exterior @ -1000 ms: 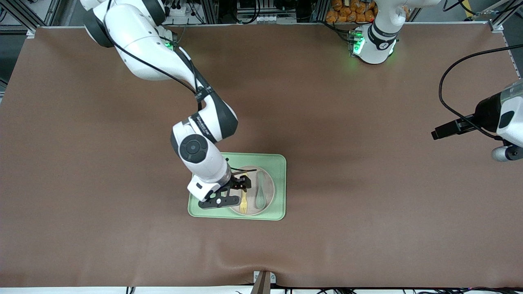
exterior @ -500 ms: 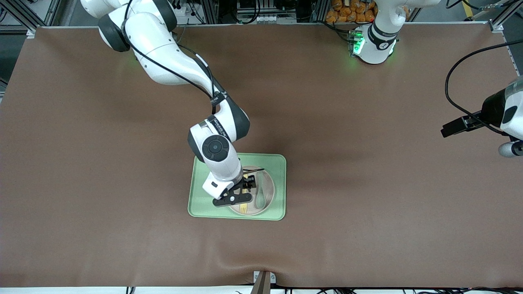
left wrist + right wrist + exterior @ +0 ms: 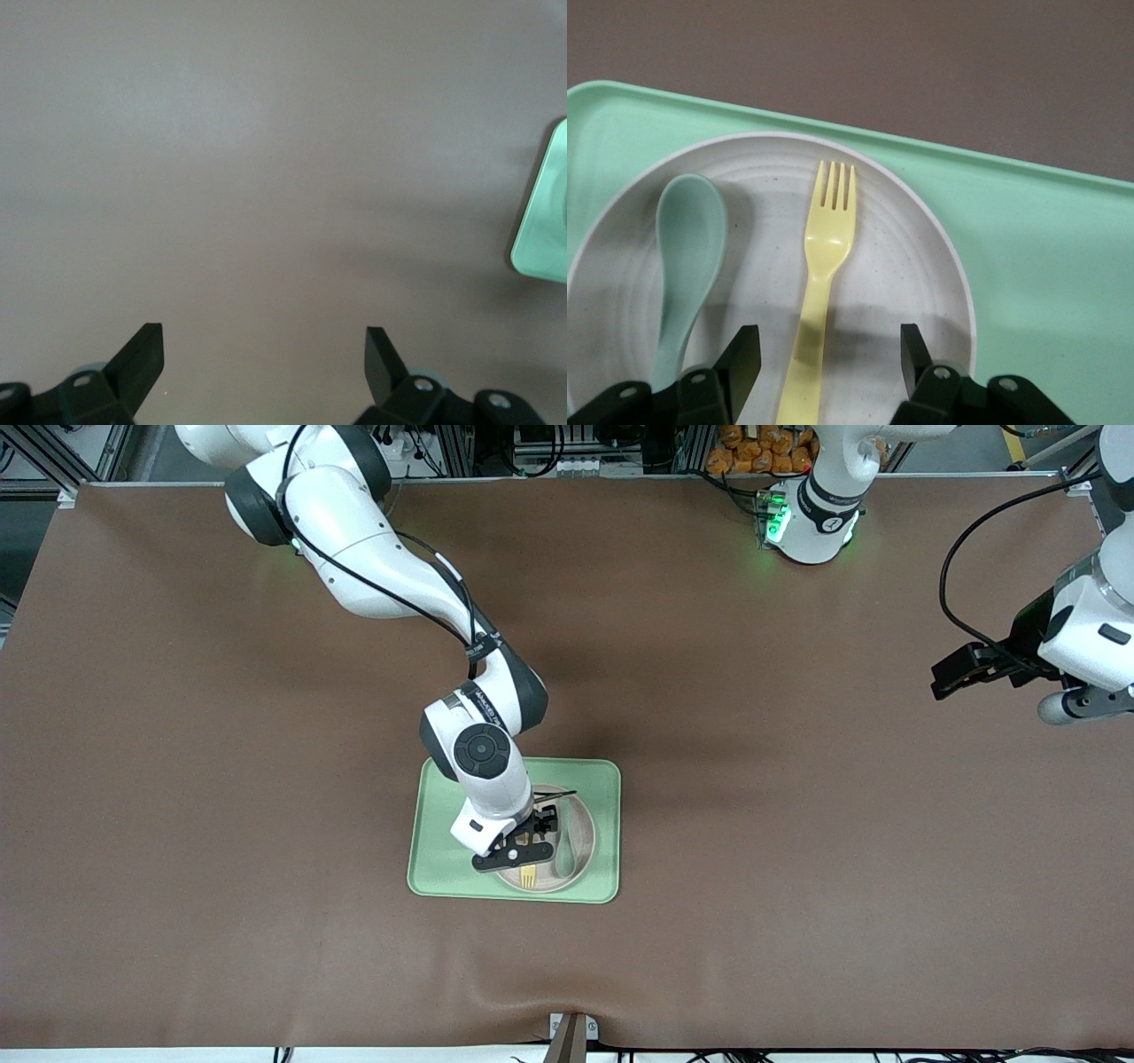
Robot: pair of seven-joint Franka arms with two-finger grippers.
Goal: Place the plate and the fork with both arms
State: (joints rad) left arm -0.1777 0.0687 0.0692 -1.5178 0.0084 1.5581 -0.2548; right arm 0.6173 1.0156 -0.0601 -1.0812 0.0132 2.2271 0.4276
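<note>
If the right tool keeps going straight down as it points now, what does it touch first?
Most likely the fork: its handle lies between the right tool's open fingers, on the plate. Remaining height is hard to judge.

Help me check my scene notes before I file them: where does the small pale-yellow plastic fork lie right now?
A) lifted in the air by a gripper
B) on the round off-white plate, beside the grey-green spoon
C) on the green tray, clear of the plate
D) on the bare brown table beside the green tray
B: the small pale-yellow plastic fork lies flat on the round off-white plate beside the grey-green spoon, and the right gripper's fingers straddle its handle without touching it.
</note>
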